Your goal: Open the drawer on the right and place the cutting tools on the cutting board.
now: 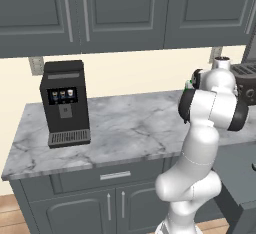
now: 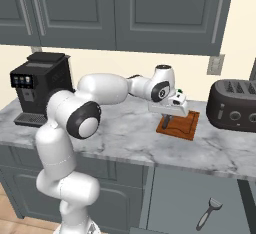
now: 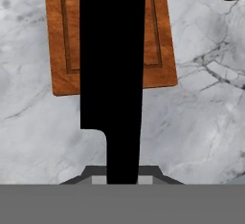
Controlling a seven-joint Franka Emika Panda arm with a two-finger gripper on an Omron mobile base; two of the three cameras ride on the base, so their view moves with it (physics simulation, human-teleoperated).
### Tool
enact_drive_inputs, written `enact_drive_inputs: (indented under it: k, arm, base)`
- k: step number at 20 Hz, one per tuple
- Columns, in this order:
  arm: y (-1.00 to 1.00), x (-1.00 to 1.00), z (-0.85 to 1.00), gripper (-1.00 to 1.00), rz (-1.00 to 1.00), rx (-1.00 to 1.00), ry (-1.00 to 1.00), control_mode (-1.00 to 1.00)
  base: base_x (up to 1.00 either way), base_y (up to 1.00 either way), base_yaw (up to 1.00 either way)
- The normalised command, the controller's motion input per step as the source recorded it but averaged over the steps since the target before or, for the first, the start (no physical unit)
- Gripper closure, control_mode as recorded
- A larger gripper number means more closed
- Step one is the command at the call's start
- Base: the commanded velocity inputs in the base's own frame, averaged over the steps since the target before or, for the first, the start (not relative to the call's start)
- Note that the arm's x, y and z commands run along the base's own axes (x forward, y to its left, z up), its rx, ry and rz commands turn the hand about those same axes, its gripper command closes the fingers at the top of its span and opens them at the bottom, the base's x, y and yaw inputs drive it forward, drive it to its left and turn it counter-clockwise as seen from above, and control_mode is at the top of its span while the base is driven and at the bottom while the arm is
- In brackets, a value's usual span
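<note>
Knife in the tool's grip: the broad black blade sticks out level from the closed jaws, which are clamped on its handle, and its tip points away over the board, toward the far side. In the hand view the blade runs straight up the middle, covering much of the reddish-brown board, whose groove shows on both sides. Whether the tip touches the wood I cannot tell.

The board lies flat on the marble counter, just left of the dark toaster and well right of the black coffee machine, which stands at the counter's left end.

Below the counter edge, at the lower right of the right base view, the drawer stands pulled out with its plain grey inside showing. The dark grey peeler lies inside it, forked head toward the counter, handle toward the camera.

The white arm reaches from the base across the counter to the board. Slate-grey cabinets with silver handles hang above.
</note>
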Motion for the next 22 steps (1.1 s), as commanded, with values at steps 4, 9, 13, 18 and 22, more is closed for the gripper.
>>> enact_drive_inputs:
  k: [4, 9, 13, 18, 22]
  arm:
    - [0.05, 0.08, -0.12, 1.0, 0.0, 0.0, 0.0, -1.0]
    - [0.05, 0.02, -0.14, 1.0, 0.0, 0.01, 0.0, -1.0]
    - [0.02, 0.05, -0.09, 1.0, 0.0, 0.04, 0.0, -1.0]
    - [0.0, 0.08, -0.06, 1.0, 0.0, 0.03, 0.0, -1.0]
    - [0.0, 0.12, -0.07, 1.0, 0.0, 0.03, 0.0, -1.0]
  base:
    - [0.0, 0.0, 0.0]
    - [0.0, 0.0, 0.0]
    - [0.0, 0.0, 0.0]
    - [0.0, 0.0, 0.0]
    - [0.0, 0.0, 0.0]
